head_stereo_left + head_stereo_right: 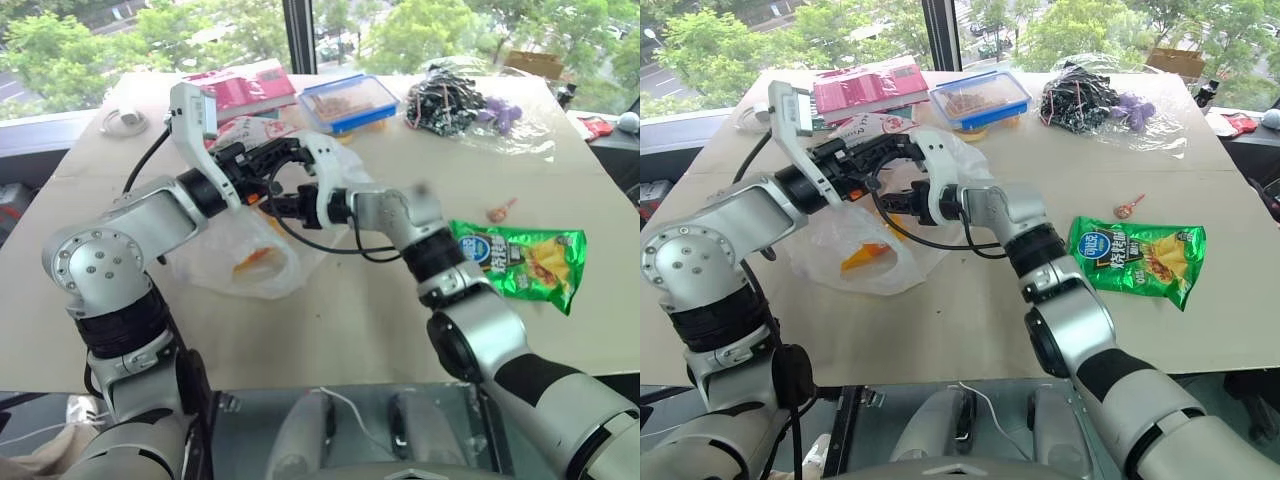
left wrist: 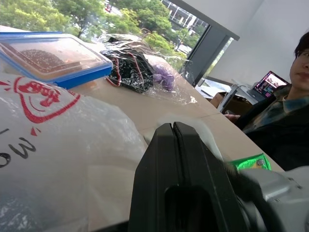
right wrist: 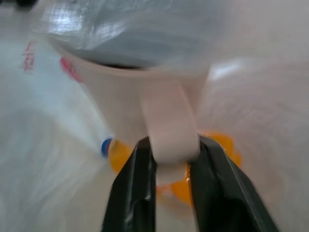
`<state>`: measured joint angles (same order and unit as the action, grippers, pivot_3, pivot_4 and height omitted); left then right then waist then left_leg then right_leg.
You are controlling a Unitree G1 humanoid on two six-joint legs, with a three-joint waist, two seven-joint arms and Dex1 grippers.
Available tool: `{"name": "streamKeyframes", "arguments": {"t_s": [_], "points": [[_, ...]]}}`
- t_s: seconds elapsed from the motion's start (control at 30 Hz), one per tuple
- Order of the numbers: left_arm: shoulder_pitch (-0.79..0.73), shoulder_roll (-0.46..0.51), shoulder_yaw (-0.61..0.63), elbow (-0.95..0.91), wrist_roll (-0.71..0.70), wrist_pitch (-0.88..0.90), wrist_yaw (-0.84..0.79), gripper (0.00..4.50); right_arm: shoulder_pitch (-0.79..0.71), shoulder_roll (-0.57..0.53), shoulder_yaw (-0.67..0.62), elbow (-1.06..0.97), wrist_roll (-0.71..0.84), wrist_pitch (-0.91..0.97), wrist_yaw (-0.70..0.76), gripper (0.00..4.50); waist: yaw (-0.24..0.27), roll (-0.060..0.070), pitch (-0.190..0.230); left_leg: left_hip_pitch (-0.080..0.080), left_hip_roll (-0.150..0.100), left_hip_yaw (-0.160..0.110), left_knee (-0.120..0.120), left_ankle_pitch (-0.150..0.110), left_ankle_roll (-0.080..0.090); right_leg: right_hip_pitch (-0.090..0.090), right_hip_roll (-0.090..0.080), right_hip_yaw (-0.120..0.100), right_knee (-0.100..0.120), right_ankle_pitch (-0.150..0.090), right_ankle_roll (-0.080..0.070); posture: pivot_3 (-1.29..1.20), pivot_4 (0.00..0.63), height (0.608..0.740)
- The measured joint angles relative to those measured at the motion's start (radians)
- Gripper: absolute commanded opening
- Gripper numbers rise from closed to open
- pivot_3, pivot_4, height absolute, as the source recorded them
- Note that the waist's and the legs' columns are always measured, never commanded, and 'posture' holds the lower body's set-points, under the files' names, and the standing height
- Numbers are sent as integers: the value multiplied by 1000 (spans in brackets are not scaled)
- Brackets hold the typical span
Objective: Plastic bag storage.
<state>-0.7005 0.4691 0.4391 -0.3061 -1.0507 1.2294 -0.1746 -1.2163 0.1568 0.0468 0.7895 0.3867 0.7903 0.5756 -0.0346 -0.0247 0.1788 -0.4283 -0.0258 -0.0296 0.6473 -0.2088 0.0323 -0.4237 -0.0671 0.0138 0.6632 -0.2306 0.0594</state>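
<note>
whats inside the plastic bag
Through the plastic bag shows something orange with a small blue bit; its shape is blurred by the film, and anything else inside is hidden.

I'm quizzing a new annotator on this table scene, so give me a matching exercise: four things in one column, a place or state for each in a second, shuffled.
Things:
1. plastic bag
2. green snack packet
3. blue-rimmed box
4. left gripper

Places or states:
A. fingers pressed shut
B. far side of the table, lid on
C. lying flat to the right of the right arm
D. a strip of it between the right gripper fingers

Pairs: 1-D, 2-C, 3-B, 4-A
</note>
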Motion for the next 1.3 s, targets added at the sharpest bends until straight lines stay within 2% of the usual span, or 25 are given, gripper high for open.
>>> {"name": "streamKeyframes", "arguments": {"t_s": [0.03, 0.1, 0.13, 0.2, 0.27, 0.37, 0.43, 0.53, 0.6, 0.67, 0.77, 0.83, 0.9, 0.97, 1.03, 1.07, 1.2, 1.3], "points": [[0, -1, -2, 3, 4, -2, 9, 0, -22, 3, -11, 52, -4, -21, 1, 2973, -1, 0, 0, 0, 0, 0, 0, 0, 0, 0, 0, 0, 0, 0, 0, 0, 150, 740], [0, -1, -8, 4, 8, -21, 18, 0, -81, -5, -58, 156, -6, -58, -9, 4086, -2, 0, 0, -2, -1, 0, 0, 0, 0, -2, -1, 0, -1, 0, 0, 0, 150, 740], [0, -1, -8, 3, 7, -27, 18, 0, -95, -7, -68, 167, -6, -63, -14, 4489, -2, 0, 0, -3, -1, 0, 0, 0, 0, -2, -1, 1, -1, 0, 0, 0, 150, 740], [-3, -6, -18, 4, 7, -47, 20, 0, -100, -35, -52, 145, -35, -93, -11, 4489, 0, 0, 0, -3, -2, 0, 0, 0, 0, -2, -2, 0, -1, 0, 0, 0, 150, 740], [-5, -17, -20, 10, 8, -70, 31, 0, -4, -127, 35, -58, -81, -78, 33, 4489, 7, 0, 0, -5, -4, -1, 0, 0, 0, -2, -3, -1, -2, 0, 0, 0, 150, 740], [-3, -27, -19, 32, 28, -108, 50, 0, 273, -298, 105, -560, -34, 101, 91, 4489, 20, 0, 0, -7, -4, -1, 0, -1, 1, -4, -4, 0, -2, 0, 0, 0, 150, 740], [-1, -29, -24, 48, 37, -122, 51, 0, 380, -353, 103, -778, 17, 197, 93, 4489, 16, 0, 0, -7, -3, 1, 0, 0, 1, -6, -3, 2, 0, 0, 0, 0, 150, 740], [-15, -40, -53, 71, 46, -130, 48, 0, 457, -384, 38, -1026, 101, 286, 69, 4489, 11, 0, 0, -5, -1, 1, 0, -1, 2, -6, -2, 1, 1, 0, 0, 0, 150, 740], [-25, -44, -70, 105, 58, -143, 38, 0, 526, -443, -63, -1264, 189, 340, 53, 4489, 20, 0, 0, -4, 0, 0, 0, -3, 5, -4, -1, 0, 1, 0, 0, 0, 150, 740], [-29, -42, -76, 141, 78, -158, 24, 0, 562, -457, -147, -1398, 254, 389, 17, 4489, 19, 0, 0, -3, 0, 1, 1, -3, 5, -2, -1, 1, 0, 0, 0, 0, 150, 740], [-49, -53, -119, 170, 91, -169, -8, 0, 573, -408, -184, -1469, 298, 437, -83, 4489, 17, 0, 0, -1, 0, 1, 2, -3, 5, -1, 0, 1, 1, 0, 0, 0, 150, 740], [-66, -59, -147, 180, 101, -175, -31, 0, 592, -465, -190, -1504, 309, 460, -103, 4489, 24, 0, 0, -2, 0, 0, 2, -3, 5, -1, 0, 0, 0, 0, 0, 0, 150, 740], [-84, -57, -160, 209, 114, -188, -52, 0, 675, -670, -239, -1560, 293, 480, -102, 4489, 39, 0, 0, -4, -4, -1, 3, -3, 5, 0, -3, -2, -2, 0, 0, 0, 150, 740], [-88, -48, -158, 225, 126, -196, -64, 0, 758, -788, -302, -1570, 264, 494, -102, 4489, 44, 0, 0, -4, -4, 1, 3, -5, 9, 1, -4, 0, -4, 0, 0, 0, 150, 740], [-90, -37, -170, 237, 138, -202, -85, 0, 931, -942, -395, -1575, 234, 496, -68, 4489, 52, 0, 0, -4, -4, 0, 3, -5, 10, 2, -4, -1, -6, 0, 1, 0, 150, 740], [-88, -32, -174, 241, 147, -205, -91, 0, 995, -977, -442, -1573, 224, 494, -50, 4489, 50, 0, 0, -4, -4, 0, 3, -5, 10, 2, -4, -1, -6, 0, 1, 0, 150, 740], [-85, -17, -216, 237, 170, -209, -131, 0, 1141, -1015, -626, -1508, 202, 471, -5, 4489, 43, 0, 0, 1, -2, 2, 4, -6, 10, 7, -3, 0, -5, 0, 1, 0, 150, 740], [-77, 26, -257, 231, 231, -223, -160, 0, 1158, -1003, -723, -1408, 184, 471, -20, 4489, 41, 0, 0, 7, 1, 4, 4, -6, 10, 11, 0, 2, -5, 0, 1, 0, 150, 740]]}}
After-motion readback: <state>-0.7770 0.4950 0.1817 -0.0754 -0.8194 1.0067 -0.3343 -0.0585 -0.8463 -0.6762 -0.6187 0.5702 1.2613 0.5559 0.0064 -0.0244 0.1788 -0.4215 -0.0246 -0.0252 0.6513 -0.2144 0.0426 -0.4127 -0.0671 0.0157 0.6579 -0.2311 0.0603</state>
